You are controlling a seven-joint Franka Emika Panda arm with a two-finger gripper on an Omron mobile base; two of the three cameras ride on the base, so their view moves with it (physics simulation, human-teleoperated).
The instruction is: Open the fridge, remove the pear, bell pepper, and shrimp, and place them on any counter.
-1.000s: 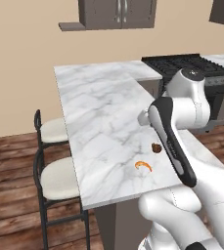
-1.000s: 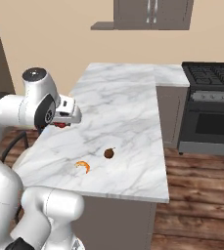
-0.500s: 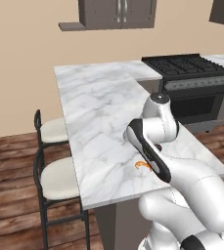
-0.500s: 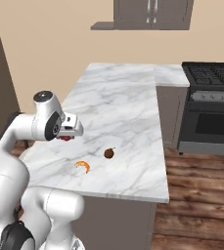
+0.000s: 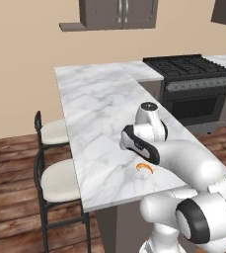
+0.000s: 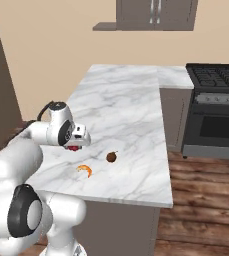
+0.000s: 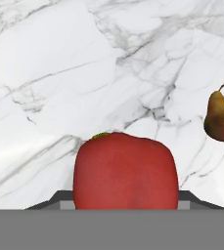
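Note:
My gripper (image 6: 76,145) is shut on the red bell pepper (image 6: 74,148), low over the near left part of the white marble counter (image 6: 126,105). In the hand view the bell pepper (image 7: 125,173) sits between the jaws and hides the fingertips, with marble counter (image 7: 55,68) beyond it. The brownish pear (image 6: 111,157) lies on the counter a little to the right of the gripper, and the pear (image 7: 221,118) appears at the hand view's right edge. The orange shrimp (image 6: 85,170) lies nearer the front edge; the shrimp (image 5: 144,168) also shows beside my forearm. The fridge is out of view.
A black stove (image 6: 218,80) stands beyond the counter's right end. Two bar stools (image 5: 55,178) stand along the counter's left side over a wooden floor. Grey wall cabinets (image 5: 117,10) hang on the far wall.
The arm has swung down from above the counter's left edge to just over the marble, carrying the bell pepper. Pear and shrimp have not moved.

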